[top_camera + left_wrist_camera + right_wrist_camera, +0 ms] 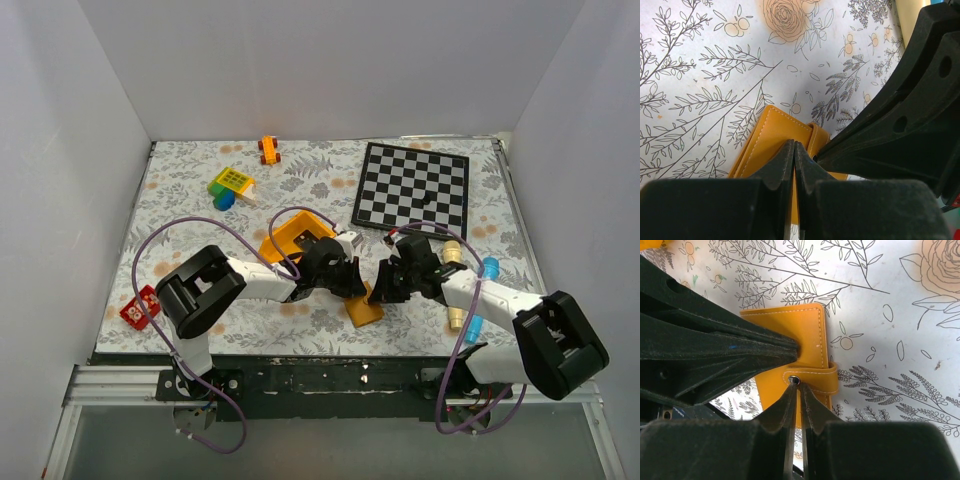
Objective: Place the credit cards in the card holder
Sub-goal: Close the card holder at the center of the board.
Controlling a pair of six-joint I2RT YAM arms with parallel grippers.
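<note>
Stitched, leathery card holder (805, 330), apparently folded square.

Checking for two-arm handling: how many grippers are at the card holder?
2. The left gripper meets the edge of the card holder beside its strap; the right gripper sits at the snap stud on that strap. Whether either pinches anything is unclear.
</note>
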